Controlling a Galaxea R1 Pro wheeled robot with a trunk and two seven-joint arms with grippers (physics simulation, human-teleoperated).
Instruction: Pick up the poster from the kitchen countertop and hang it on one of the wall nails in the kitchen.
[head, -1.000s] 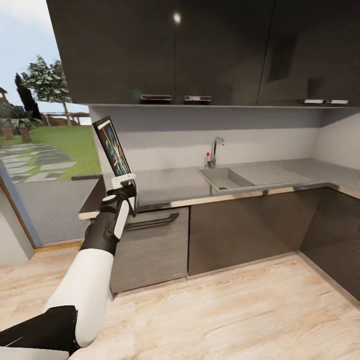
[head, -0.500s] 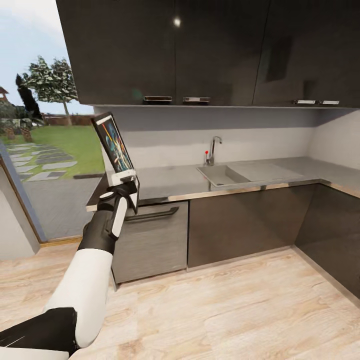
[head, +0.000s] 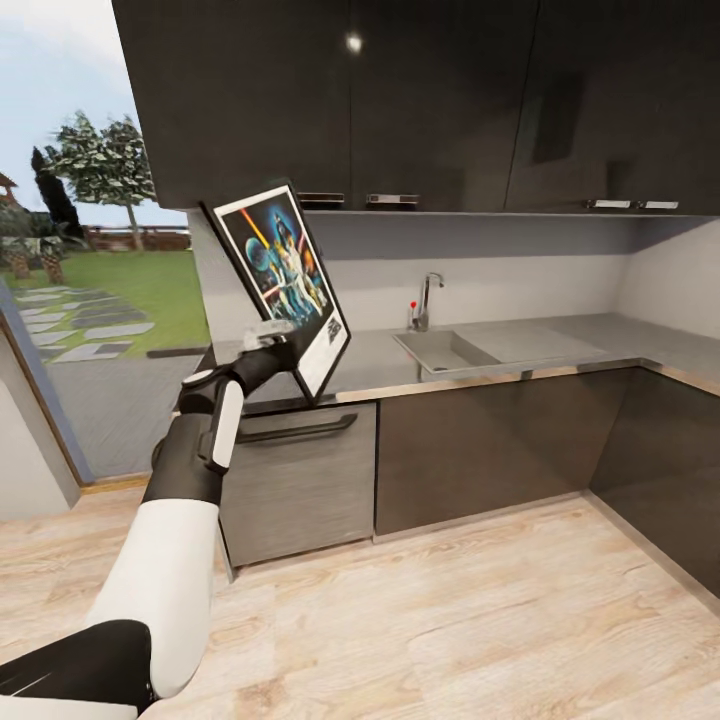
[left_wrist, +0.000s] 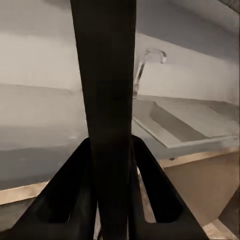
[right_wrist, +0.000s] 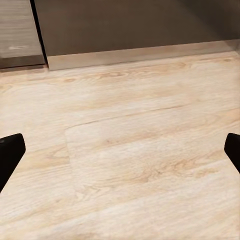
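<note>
My left gripper (head: 278, 343) is shut on the left edge of the poster (head: 283, 272), a black-framed Star Wars print held up tilted, its picture turned toward the head camera. It hangs in front of the left end of the kitchen countertop (head: 570, 345). In the left wrist view the poster (left_wrist: 105, 90) is a dark edge-on band clamped between the black fingers (left_wrist: 75, 190). My right gripper (right_wrist: 120, 150) is open over the wooden floor, nothing between its fingertips (right_wrist: 10, 152). The wall nails are out of view.
The sink (head: 445, 352) and chrome tap (head: 428, 298) lie right of the poster. Dark upper cabinets (head: 400, 100) hang just above it. Below are a grey drawer front (head: 300, 480) and dark cabinet fronts (head: 480, 450). A large window (head: 90, 280) opens at left. Pale wood floor (head: 450, 620) spreads ahead.
My left wrist has turned, swinging the poster from edge-on to facing the camera and shifting it slightly right and up. The head view moved a little early on.
</note>
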